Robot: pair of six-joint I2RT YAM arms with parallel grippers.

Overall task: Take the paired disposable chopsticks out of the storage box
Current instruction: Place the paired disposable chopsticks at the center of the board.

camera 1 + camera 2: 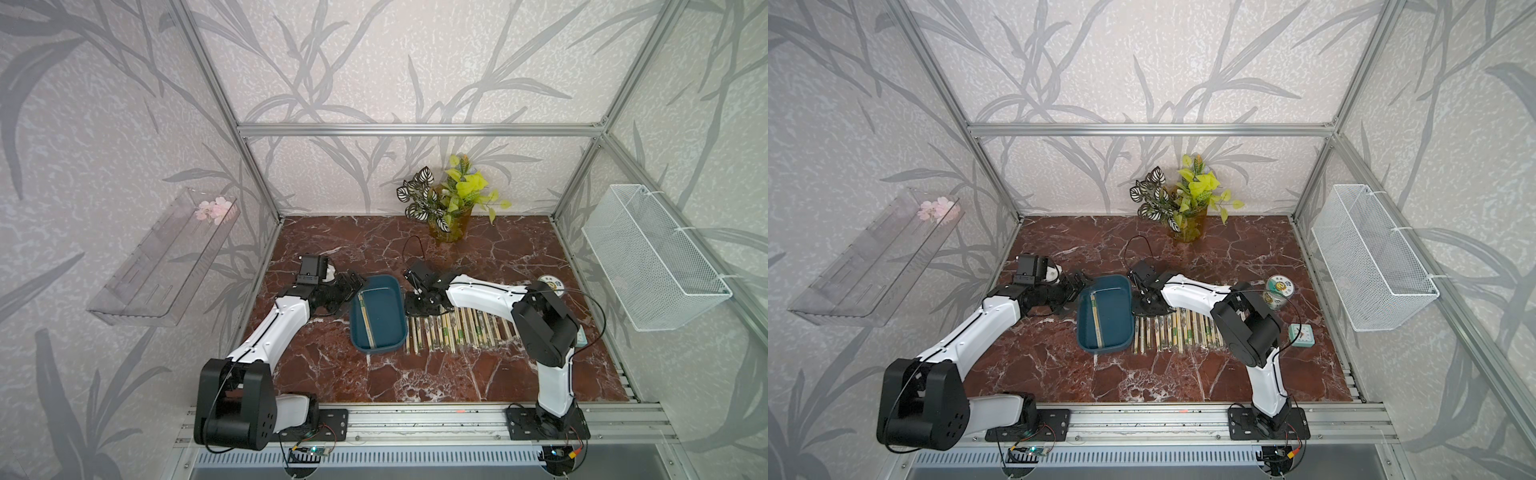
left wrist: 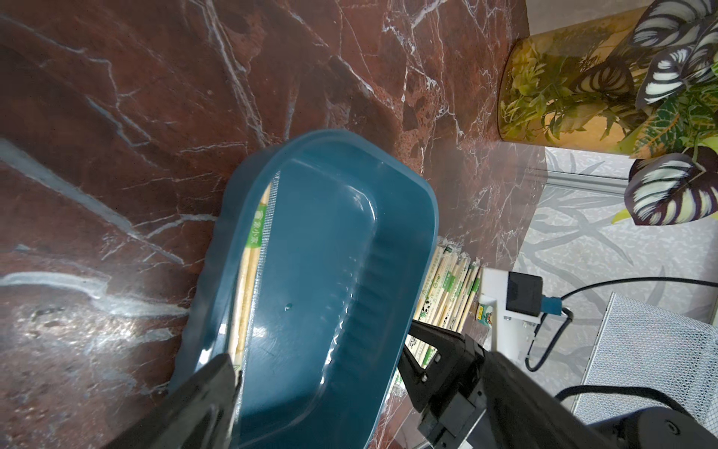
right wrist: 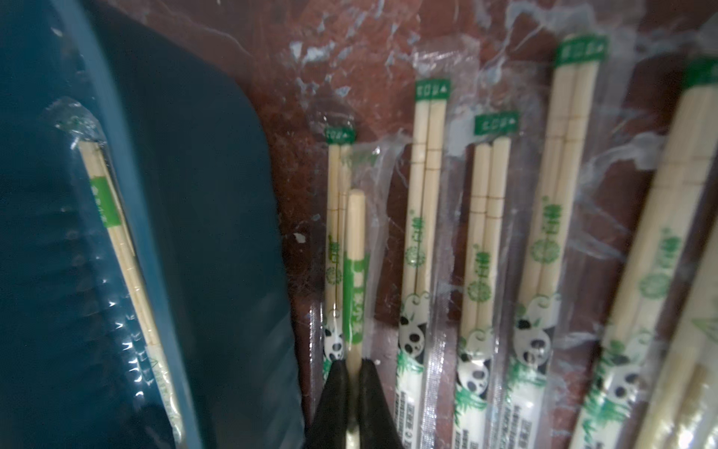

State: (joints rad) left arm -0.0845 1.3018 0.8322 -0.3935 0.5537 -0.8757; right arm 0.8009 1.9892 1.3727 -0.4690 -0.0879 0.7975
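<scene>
Many chopsticks (image 1: 457, 330) lie in a row on the table (image 1: 415, 374), just right of the box (image 1: 388, 332). One pair (image 1: 367, 322) lies inside the box along its left wall. At the row's left end, the right gripper (image 3: 352, 363) pinches a wrapped pair (image 3: 355, 272). The left gripper (image 2: 322, 342), jaws spread, sits at the box's far left corner.
</scene>
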